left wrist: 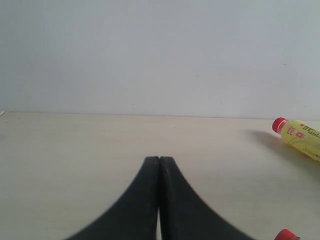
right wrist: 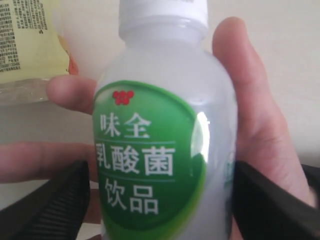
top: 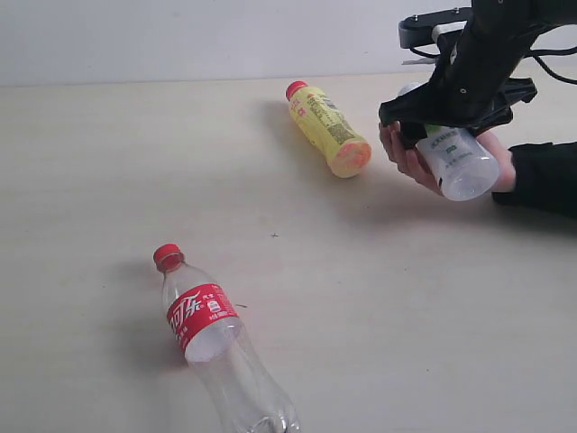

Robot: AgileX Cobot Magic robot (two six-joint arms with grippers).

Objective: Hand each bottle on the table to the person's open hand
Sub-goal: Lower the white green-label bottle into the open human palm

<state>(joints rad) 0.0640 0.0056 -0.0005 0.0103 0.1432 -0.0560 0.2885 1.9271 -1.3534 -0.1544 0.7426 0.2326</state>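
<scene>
A white bottle with a green label (right wrist: 150, 150) lies in a person's open hand (right wrist: 260, 125), whose fingers curl round it. My right gripper (right wrist: 162, 200) straddles it, jaws wide, with a sliver of skin showing between one finger and the bottle. In the exterior view this white bottle (top: 462, 162), the hand (top: 404, 155) and my right gripper (top: 451, 117) sit at the far right. The yellow red-capped bottle (top: 326, 128) lies on the table (top: 108, 162) near them. The clear red-label bottle (top: 209, 329) lies at the front. My left gripper (left wrist: 160, 159) is shut and empty. The fruit-label bottle is out of view.
The person's dark sleeve (top: 545, 176) reaches in from the right edge. A pale wall (top: 180, 36) backs the table. In the left wrist view the yellow bottle (left wrist: 300, 137) lies far off to one side, and a red cap (left wrist: 285, 234) shows at the frame edge.
</scene>
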